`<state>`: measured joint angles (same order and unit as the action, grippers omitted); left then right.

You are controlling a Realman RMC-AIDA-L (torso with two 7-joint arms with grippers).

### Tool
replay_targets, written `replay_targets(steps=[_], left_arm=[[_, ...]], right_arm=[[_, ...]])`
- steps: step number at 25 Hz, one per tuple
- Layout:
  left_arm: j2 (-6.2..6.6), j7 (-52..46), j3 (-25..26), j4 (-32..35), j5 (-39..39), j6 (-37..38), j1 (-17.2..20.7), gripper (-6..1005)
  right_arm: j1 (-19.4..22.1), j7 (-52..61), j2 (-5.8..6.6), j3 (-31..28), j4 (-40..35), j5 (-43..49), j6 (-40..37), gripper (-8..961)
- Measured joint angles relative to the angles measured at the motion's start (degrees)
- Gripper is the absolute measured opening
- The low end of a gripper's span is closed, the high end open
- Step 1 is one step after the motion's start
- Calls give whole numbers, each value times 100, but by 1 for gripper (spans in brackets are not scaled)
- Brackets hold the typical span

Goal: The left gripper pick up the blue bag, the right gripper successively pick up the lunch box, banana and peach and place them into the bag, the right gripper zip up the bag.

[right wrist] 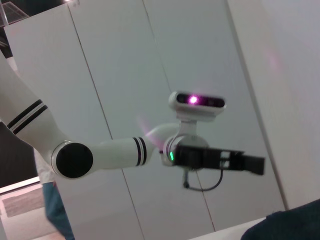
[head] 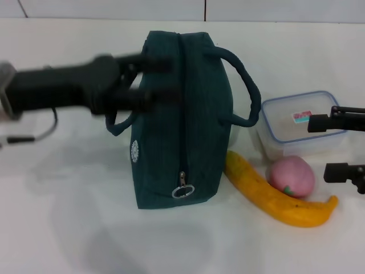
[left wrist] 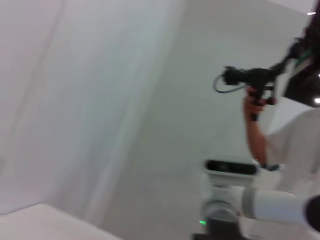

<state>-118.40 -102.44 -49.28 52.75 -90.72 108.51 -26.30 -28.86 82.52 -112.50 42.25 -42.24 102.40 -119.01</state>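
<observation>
The blue bag (head: 179,125) stands upright in the middle of the white table, its top zipper closed and the ring pull (head: 183,191) at the near end. My left gripper (head: 168,80) reaches in from the left, open, with its two fingers moving in the air by the bag's upper left side above the drooping left handle (head: 118,124). To the right of the bag sit the clear lunch box (head: 288,137) with a blue-rimmed lid, the pink peach (head: 292,177) and the yellow banana (head: 274,198). My right gripper (head: 318,148) is open at the right edge, over the lunch box and peach.
The bag's right handle (head: 246,85) arches out toward the lunch box. The table (head: 68,228) ends at a wall at the back. A corner of the bag (right wrist: 295,224) shows in the right wrist view. A person (left wrist: 280,130) stands beyond the robot in the left wrist view.
</observation>
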Motion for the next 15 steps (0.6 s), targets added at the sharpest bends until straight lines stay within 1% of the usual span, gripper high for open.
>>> replay_targets(steps=[4, 9, 11, 15], left_arm=[[58, -999, 168, 631, -507, -627, -130, 889], [141, -2449, 187, 1385, -1339, -1019, -266, 889], [138, -2913, 181, 1717, -1768, -1051, -318, 889], [63, -3651, 99, 2218, -2580, -1046, -376, 889]], right_arm=[[124, -69, 0, -34, 4, -2, 18, 858], [288, -89, 0, -49, 7, -28, 19, 857], [341, -103, 0, -53, 10, -38, 19, 857], [421, -126, 1, -59, 20, -41, 26, 856]])
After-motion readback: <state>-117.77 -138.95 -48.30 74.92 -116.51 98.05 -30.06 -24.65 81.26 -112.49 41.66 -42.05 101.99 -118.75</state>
